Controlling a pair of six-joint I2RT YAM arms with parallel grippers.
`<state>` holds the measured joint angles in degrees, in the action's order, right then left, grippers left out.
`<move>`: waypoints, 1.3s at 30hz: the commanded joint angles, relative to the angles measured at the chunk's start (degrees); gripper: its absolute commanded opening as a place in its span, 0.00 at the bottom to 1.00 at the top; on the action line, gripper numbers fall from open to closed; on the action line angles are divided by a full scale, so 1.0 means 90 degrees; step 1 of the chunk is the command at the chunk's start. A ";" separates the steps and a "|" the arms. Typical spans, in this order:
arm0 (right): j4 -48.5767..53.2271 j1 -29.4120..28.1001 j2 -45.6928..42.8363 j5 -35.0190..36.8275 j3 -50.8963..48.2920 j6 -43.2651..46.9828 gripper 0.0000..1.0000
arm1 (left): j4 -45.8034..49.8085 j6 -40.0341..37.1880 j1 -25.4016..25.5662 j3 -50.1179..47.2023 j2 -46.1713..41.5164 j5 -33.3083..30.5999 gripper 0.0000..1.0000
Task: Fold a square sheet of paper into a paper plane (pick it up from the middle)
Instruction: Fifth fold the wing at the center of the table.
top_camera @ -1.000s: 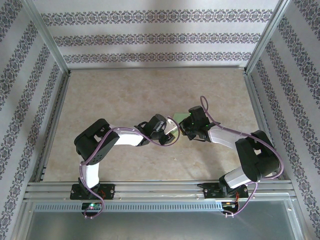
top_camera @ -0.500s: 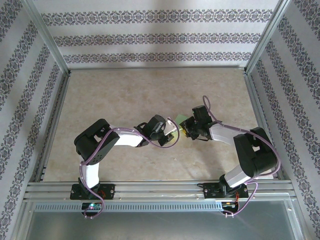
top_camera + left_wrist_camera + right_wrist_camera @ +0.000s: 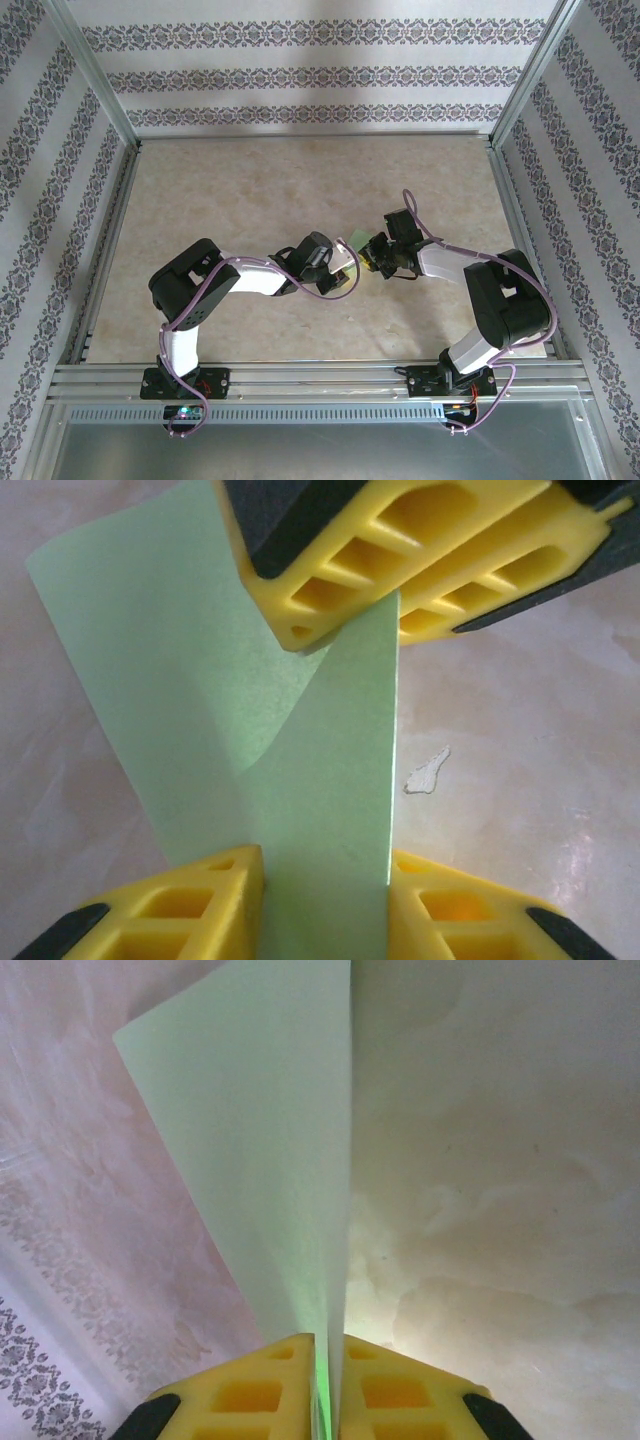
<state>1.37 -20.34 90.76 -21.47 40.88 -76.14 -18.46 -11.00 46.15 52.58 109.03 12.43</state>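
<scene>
Paper first: we see the square sheet of paper (image 3: 356,241), light green and bent over on itself, held up between the two arms near the middle of the table (image 3: 250,190). The right fingers (image 3: 250,1392) are clamped tight on its folded edge. The left fingers (image 3: 215,900) stand part-way apart with the sheet filling the gap; we cannot tell whether they press it.

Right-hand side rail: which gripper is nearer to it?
Right. The right gripper pinches the green sheet from the rail side; the left gripper meets the sheet from the opposite side, farther off.
</scene>
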 commanded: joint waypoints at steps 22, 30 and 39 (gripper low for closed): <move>0.0044 0.0028 0.0101 -0.0190 0.0131 0.0003 0.12 | -0.0078 0.0026 0.0184 0.0278 0.0054 -0.0076 0.41; 0.0039 0.0025 0.0160 -0.0212 0.0155 0.0003 0.13 | 0.0012 0.0037 0.0185 0.0267 0.0060 -0.0199 0.30; 0.0211 0.0164 -0.0123 -0.0050 0.0203 0.0211 0.48 | -0.0056 0.0160 0.0166 0.0011 -0.0033 -0.0199 0.14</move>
<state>1.58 -19.84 91.22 -22.57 41.36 -75.77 -18.48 -10.15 46.89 53.78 109.03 11.27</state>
